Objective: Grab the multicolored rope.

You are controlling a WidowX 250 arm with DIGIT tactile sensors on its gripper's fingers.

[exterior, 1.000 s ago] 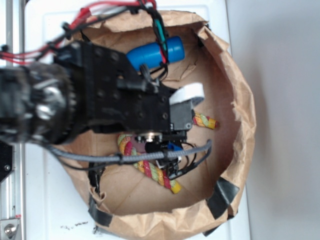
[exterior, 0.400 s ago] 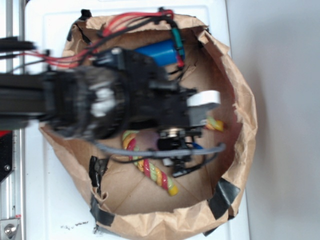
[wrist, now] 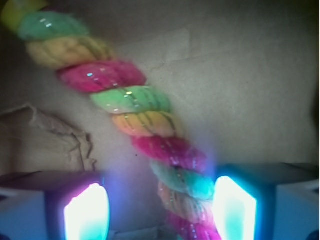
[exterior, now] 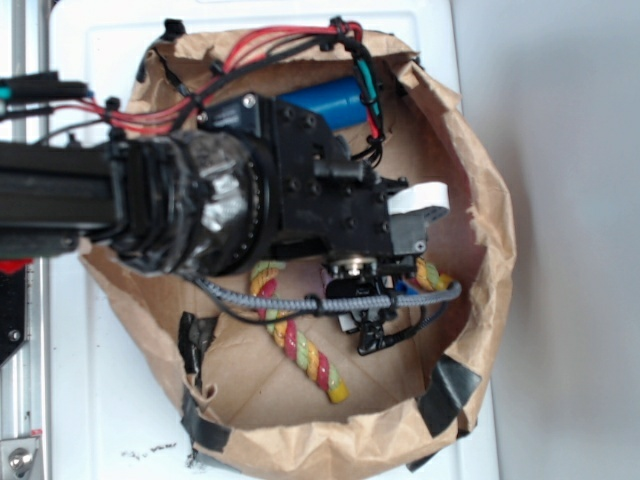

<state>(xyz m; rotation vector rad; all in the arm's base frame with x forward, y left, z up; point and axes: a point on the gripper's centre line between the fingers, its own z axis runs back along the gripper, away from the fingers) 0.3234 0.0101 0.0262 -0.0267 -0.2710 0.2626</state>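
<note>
One multicolored rope (wrist: 145, 127) in play here, and on my wrist feed it runs diagonally from the upper left corner down to the bottom center, passing between the two glowing fingers (wrist: 86, 212). They're spread wide, with the rope's lower stretch sitting just beside the right one and nothing clamped yet. On the exterior view the same rope shows as a curved piece poking out lower center of the frame from under the arm, plus a short bit peeking out right of center.

It's lying on the floor of one brown paper bag (exterior: 490, 250), rolled down into a sort of bowl with black tape patches on the lower rim. Also in the bag: one blue bottle (exterior: 320, 100), up at the top center, partly hidden behind the cables. The bag sits on a white table (exterior: 110, 420).

One gripper (exterior: 425, 220), sitting right of center in the exterior frame over the rope. Compared with a second ago, the arm has slid further toward the right of the frame, and the white finger now reaches closer to the bag's right wall.
</note>
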